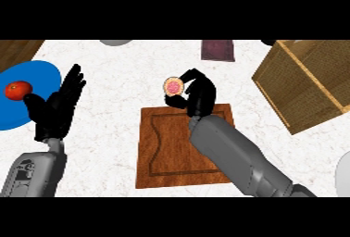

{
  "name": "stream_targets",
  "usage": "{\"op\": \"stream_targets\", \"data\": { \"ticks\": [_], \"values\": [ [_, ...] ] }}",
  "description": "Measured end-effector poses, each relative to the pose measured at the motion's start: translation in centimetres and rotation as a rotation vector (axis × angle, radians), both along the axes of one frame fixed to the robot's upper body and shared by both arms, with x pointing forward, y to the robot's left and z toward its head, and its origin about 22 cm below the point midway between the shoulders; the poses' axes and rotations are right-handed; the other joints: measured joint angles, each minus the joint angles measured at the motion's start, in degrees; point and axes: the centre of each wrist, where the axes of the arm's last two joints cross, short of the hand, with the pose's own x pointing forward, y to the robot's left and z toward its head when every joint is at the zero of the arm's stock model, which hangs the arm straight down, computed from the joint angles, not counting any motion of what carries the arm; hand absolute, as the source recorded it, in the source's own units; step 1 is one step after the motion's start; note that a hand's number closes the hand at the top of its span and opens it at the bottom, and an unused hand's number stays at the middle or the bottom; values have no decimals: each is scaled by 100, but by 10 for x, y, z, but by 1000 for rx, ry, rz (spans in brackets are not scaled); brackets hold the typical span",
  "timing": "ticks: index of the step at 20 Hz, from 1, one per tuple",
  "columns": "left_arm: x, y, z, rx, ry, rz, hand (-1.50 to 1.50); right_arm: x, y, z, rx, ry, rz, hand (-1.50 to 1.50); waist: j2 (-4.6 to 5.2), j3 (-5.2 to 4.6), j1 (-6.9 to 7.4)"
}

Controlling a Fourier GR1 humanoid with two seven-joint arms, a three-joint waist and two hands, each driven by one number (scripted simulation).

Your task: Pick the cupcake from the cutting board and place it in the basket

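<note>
A small cupcake (173,86) with pink frosting is held by my right hand (196,98), whose fingers and thumb curl round it. It hangs just past the far edge of the brown wooden cutting board (171,152), left of centre. The woven basket (308,85) stands at the right, tilted in view, its open side facing up and left. My left hand (58,104) rests open at the left, fingers up, over the edge of a blue plate.
A blue plate (21,99) at the far left carries a red tomato (18,90). A dark purple block (218,50) lies at the back centre. A grey object (116,42) pokes in at the top edge. A pale round object (343,173) shows at the right edge.
</note>
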Motion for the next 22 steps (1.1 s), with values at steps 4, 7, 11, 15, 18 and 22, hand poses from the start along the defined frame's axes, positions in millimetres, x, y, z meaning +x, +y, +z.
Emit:
{"op": "stream_targets", "data": {
  "ticks": [4, 7, 11, 15, 18, 22],
  "values": [
    [1, 3, 1, 1, 1, 11, 0, 16, 12, 26, -15, -95, -39, 150, -36, -12, -37],
    [0, 5, -1, 4, 5, 23, 0, 32, 20, 51, -42, -131, -77, 150, -64, -18, -105],
    [-3, 10, -5, 8, 18, 37, 0, 48, 28, 81, -57, -132, -142, 150, -87, -21, -192],
    [-8, 19, -7, 10, 20, 54, 0, 64, 28, 110, -42, -175, -220, 150, -90, -19, -277],
    [-6, 19, -7, 6, 19, 64, 0, 74, 24, 130, -26, -209, -277, 150, -87, -18, -341],
    [-8, 20, -7, 5, 17, 73, 0, 88, 11, 155, -28, -219, -361, 150, -86, -17, -364]
  ]
}}
